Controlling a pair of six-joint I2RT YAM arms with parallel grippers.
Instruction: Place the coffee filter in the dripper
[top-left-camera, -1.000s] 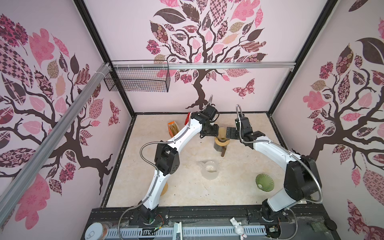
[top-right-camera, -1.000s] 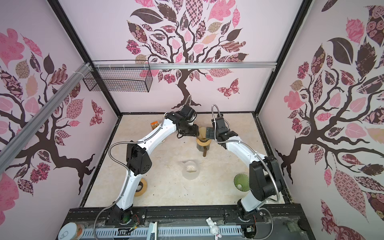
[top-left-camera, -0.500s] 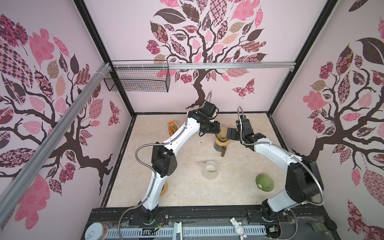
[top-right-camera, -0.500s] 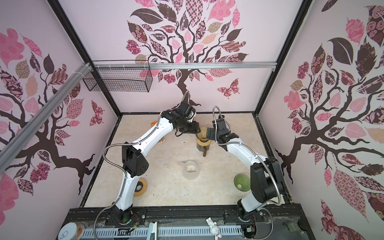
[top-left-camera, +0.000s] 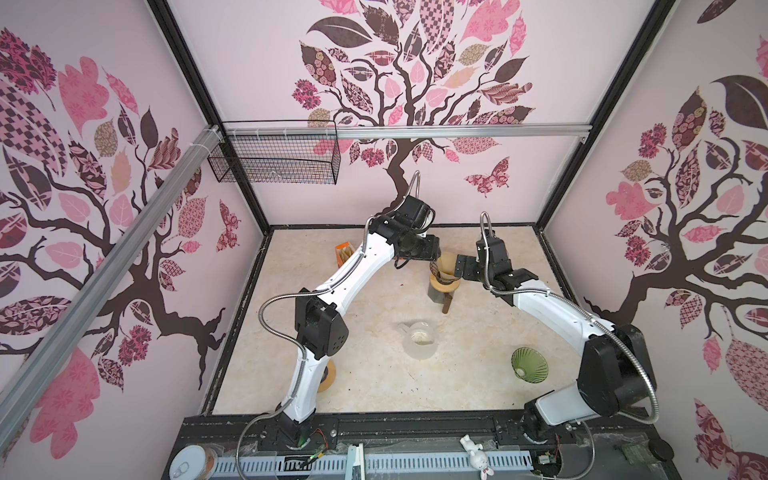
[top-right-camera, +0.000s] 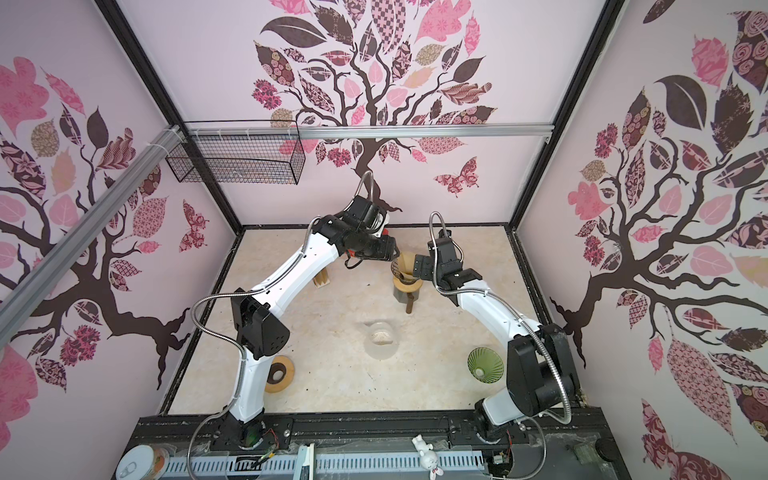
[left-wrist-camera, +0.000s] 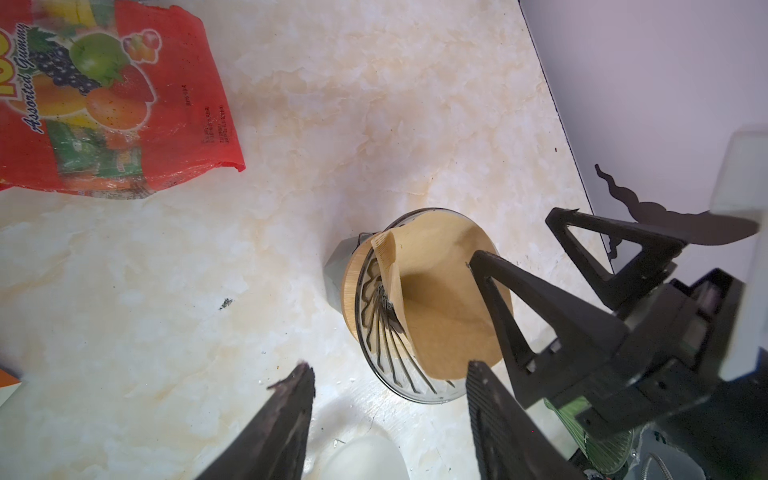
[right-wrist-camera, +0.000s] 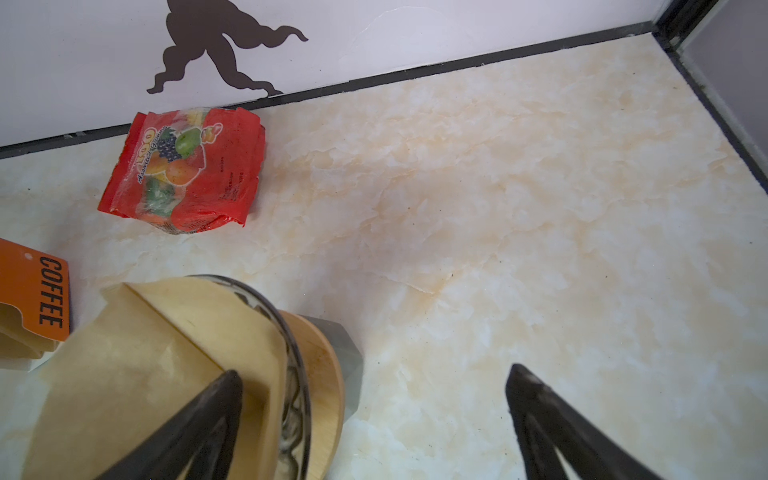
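Filter (left-wrist-camera: 449, 291): stands as an open cone in the dripper (left-wrist-camera: 409, 390), at the back of the desk (left-wrist-camera: 291, 124); it leans to one wall rather than sitting centred.
Just changed: left gripper (left-wrist-camera: 390, 365) has drawn back from the dripper over the last second; right gripper (left-wrist-camera: 517, 235) has stayed at the rim.
Left gripper: fingers partly apart, nothing between them.
Right gripper: spread fully wide, one finger over the paper, the other outside the glass; it holds nothing, and I cannot tell whether it touches the paper.
Meaning: the filter is let go and inside; I judge only the seating is left.
Left wrist view: bare ribs (left-wrist-camera: 384, 328) on one side, paper crowded to the other.
Right wrist view: the folded seam, paper standing above the rim.
Top views: only a pale patch between the two arms.
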